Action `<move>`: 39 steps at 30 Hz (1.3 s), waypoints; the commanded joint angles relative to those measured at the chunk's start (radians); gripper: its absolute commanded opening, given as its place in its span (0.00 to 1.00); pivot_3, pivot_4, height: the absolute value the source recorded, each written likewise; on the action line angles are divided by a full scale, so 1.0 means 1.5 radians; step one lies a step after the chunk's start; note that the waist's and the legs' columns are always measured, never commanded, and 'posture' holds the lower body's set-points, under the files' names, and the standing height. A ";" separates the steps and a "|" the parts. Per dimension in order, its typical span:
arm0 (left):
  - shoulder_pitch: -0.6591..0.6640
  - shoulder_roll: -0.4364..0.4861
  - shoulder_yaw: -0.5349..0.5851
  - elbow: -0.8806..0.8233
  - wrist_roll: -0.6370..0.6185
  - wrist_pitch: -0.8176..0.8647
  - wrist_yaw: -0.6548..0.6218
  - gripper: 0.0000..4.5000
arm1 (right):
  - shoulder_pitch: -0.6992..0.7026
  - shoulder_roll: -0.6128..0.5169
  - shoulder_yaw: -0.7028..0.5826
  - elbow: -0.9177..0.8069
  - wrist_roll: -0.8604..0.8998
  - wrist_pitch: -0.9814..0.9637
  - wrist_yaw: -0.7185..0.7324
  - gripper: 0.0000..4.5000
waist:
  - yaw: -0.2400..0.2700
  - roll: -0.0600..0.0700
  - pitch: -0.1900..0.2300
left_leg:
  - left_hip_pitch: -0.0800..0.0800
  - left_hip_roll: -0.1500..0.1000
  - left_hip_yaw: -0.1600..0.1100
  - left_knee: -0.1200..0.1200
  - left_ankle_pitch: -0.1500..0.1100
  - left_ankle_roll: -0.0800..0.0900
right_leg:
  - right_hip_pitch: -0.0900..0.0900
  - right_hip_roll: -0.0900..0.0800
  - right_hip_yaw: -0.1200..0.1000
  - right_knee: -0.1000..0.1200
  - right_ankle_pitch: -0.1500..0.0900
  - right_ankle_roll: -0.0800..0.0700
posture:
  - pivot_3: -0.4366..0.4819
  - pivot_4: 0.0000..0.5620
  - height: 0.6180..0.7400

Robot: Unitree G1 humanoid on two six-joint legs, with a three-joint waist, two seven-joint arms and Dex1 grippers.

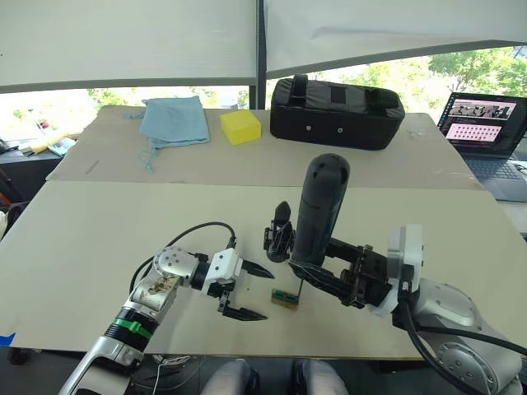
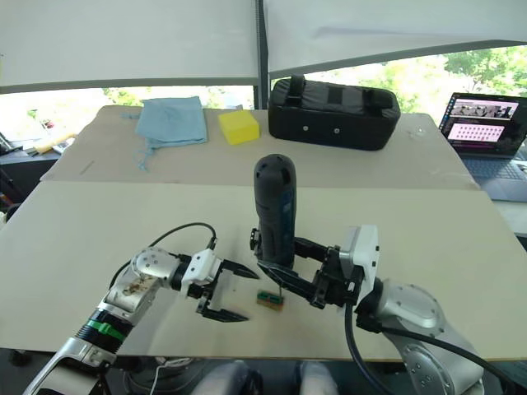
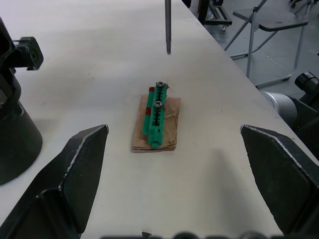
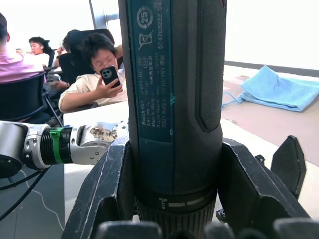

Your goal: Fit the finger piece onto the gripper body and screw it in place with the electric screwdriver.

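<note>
Right gripper clamps electric screwdriver upright, just before gripper body; left gripper open, empty.

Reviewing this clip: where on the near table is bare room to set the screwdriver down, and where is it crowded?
Bare: the near table left of the left gripper, and the strip right of the right gripper. Crowded: between the grippers, where the gripper body, small green block and screwdriver cluster.

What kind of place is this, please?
Probably an office or lab workspace: a wide white table by bright windows, an open laptop at its edge, and people seated on office chairs nearby.
</note>
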 commanded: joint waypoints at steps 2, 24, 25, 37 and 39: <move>-0.007 -0.008 -0.005 0.000 0.005 0.004 0.006 1.00 | -0.037 0.004 0.003 0.011 0.004 -0.015 -0.013 0.43 | 0.000 0.000 0.000 | 0.000 0.000 0.000 0.000 0.000 0.000 | 0.000 0.000 0.000 0.000 0.000 0.000 | 0.48 0.27 0.99; -0.014 -0.003 -0.016 -0.063 0.000 0.052 0.001 1.00 | -0.016 -0.007 0.021 0.025 -0.017 -0.041 0.024 0.43 | 0.001 0.000 0.000 | -0.001 0.000 0.000 0.000 0.000 0.001 | 0.000 0.000 0.000 0.000 0.000 0.000 | 0.48 0.27 0.99; -0.015 -0.003 -0.015 -0.066 -0.001 0.057 0.003 1.00 | -0.018 -0.008 0.021 0.025 -0.017 -0.041 0.024 0.43 | 0.001 0.000 0.000 | -0.001 0.000 0.000 0.000 0.000 0.001 | 0.000 0.000 0.000 0.000 0.000 0.000 | 0.48 0.27 0.99; -0.027 -0.019 -0.017 -0.030 0.012 0.040 0.011 1.00 | -0.016 -0.017 0.018 0.053 -0.003 -0.034 0.043 0.43 | 0.001 0.000 0.000 | -0.001 0.000 0.000 0.000 0.000 0.001 | 0.000 0.000 0.000 0.000 0.000 0.000 | 0.48 0.27 0.99; -0.025 -0.018 -0.017 -0.032 0.013 0.038 0.011 1.00 | -0.020 -0.013 0.016 0.056 0.001 -0.031 0.044 0.43 | 0.001 0.000 0.000 | -0.001 0.000 0.000 0.001 0.000 0.001 | 0.000 0.000 0.000 0.000 0.000 0.000 | 0.48 0.27 0.99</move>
